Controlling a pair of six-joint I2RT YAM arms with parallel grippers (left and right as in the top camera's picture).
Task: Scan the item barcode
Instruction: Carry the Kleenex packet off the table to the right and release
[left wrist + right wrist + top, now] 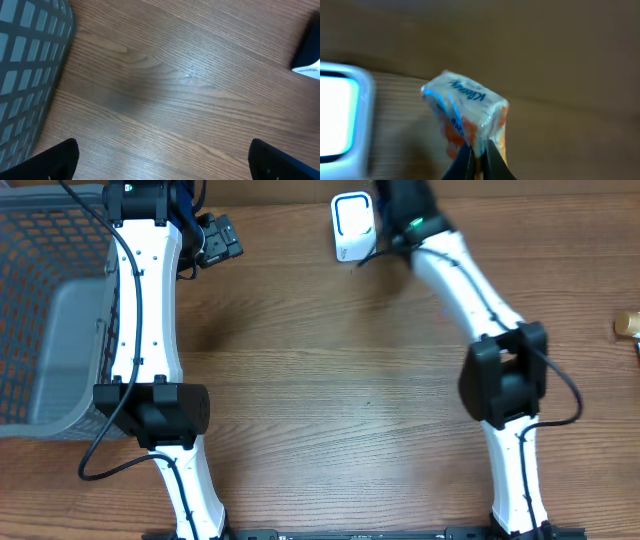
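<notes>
Right wrist view: the right gripper (479, 162) is pinched tight on the lower edge of a small plastic-wrapped tissue packet (465, 112), white with blue and orange print. The packet is held clear of the brown wood-grain table (330, 380).

The tissue packet sits just beside the white rounded-rectangle scanner (340, 117), whose pale window fills the left edge of that view. Packet and scanner are near each other but apart. The view is blurred and we see no barcode on the faces shown.

Overhead: the right arm reaches to the far edge of the table, and its dark wrist hides the packet beside the scanner.

The left gripper (162, 162) has its fingers spread wide and holds nothing. It hangs over bare wood next to the grey plastic mesh basket (40, 300).

Our judgement of progress:
- The pick-up is done and the item has been brought to the scanner.
- What is left is carrying the packet to the right side of the table and letting go.
- We cannot tell whether a scan has registered.
</notes>
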